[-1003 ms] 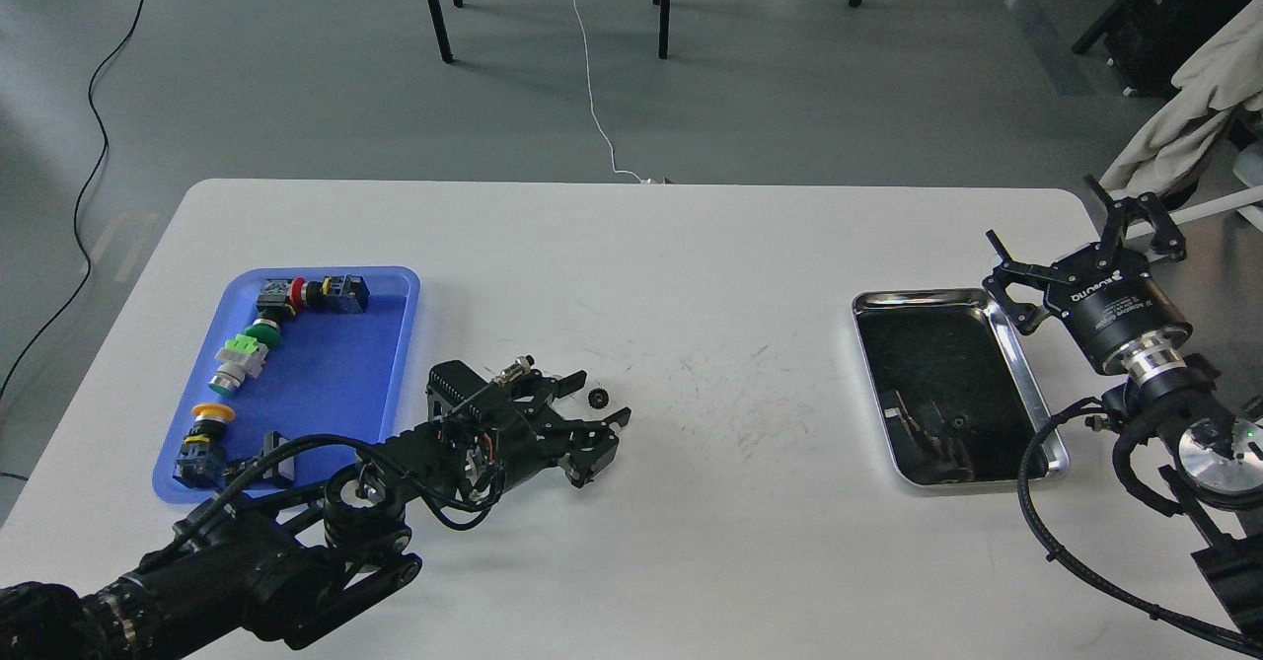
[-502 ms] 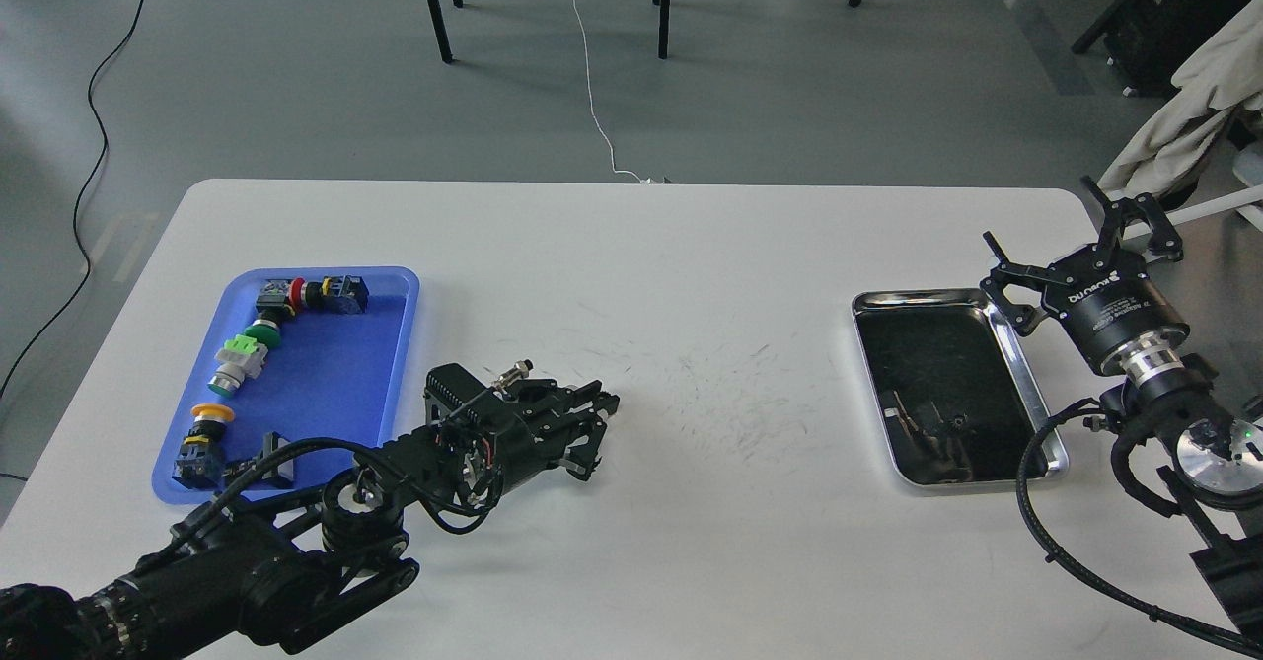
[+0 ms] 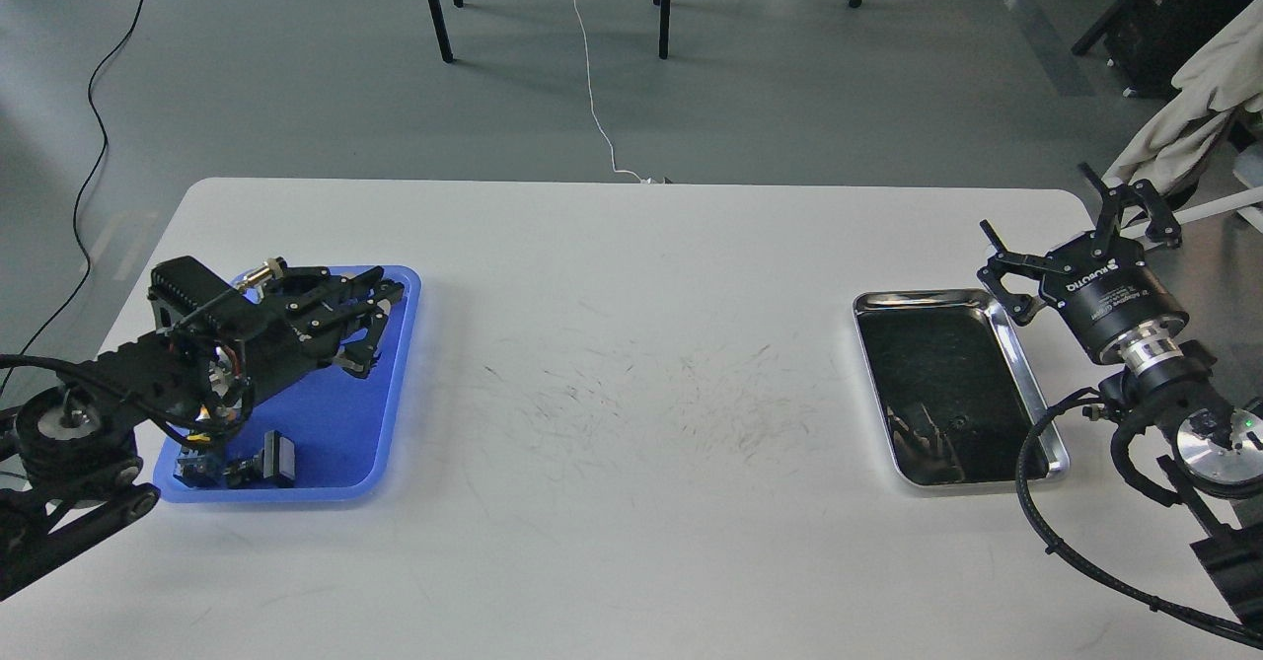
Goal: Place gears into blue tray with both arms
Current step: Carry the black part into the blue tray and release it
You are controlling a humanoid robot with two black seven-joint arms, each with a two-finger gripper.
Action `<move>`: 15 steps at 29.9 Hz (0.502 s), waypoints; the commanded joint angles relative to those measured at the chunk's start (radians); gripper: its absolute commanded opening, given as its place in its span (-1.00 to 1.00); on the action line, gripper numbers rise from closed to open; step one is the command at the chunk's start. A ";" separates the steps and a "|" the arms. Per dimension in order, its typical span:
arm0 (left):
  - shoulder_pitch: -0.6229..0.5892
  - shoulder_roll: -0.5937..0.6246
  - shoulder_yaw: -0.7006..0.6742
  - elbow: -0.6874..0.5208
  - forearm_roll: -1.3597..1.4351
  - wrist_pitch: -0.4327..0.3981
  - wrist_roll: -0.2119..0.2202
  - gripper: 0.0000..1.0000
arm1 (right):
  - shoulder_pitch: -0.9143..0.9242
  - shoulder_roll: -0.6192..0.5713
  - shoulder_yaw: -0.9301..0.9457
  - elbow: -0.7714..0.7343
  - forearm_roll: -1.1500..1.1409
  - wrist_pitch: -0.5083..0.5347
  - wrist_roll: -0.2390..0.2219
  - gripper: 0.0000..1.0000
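Carrying the gear left, my left gripper (image 3: pixel 370 330) now hangs over the blue tray (image 3: pixel 390 413), jaws together; release low. Right gripper (image 3: pixel 1080 236) waits, jaws apart.

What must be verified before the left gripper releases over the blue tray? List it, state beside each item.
1. Left gripper is over the blue tray: ok.
2. Gear is held between the left fingers: cannot tell, they look closed but no gear shows.
3. Bare tray floor lies below the gripper: ok, blue surface shows right under the fingertips.
4. Switch parts in the tray's near corner are away from the drop spot: ok.
5. Right gripper stays out of the way: ok, open beside the steel tray.
6. No gear left on the table: ok, none visible.
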 commanded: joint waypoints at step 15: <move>0.080 -0.111 0.000 0.189 -0.125 0.026 -0.006 -0.85 | -0.001 -0.006 -0.002 -0.002 -0.002 0.001 0.000 0.96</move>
